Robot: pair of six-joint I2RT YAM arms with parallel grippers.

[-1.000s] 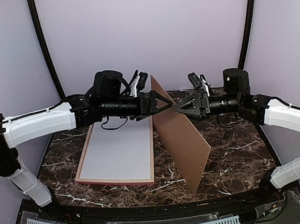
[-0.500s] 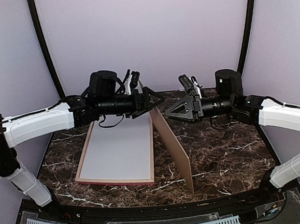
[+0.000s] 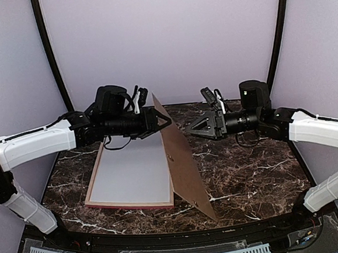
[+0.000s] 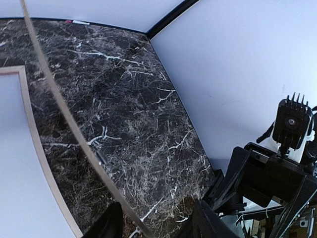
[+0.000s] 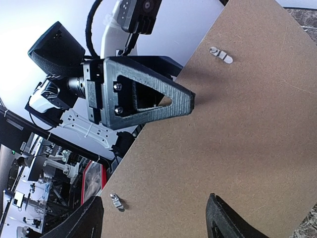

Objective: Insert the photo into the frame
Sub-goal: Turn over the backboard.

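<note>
Photo seems to lie face down inside the frame, if the plain white sheet there is its back; the pictures cannot confirm this. The frame lies flat on the table under the left arm, its long axis running from near to far. Just beside its right rail the brown board stands on its long edge, parallel with that rail, tilted, with its clips facing right. The left gripper straddles the board's top edge with jaws half spread; a gap shows, so it is not pinching. The right gripper is spread and empty, apart from the clip face. The board probably must go down leftward onto the frame, and the left arm is nearer.
</note>
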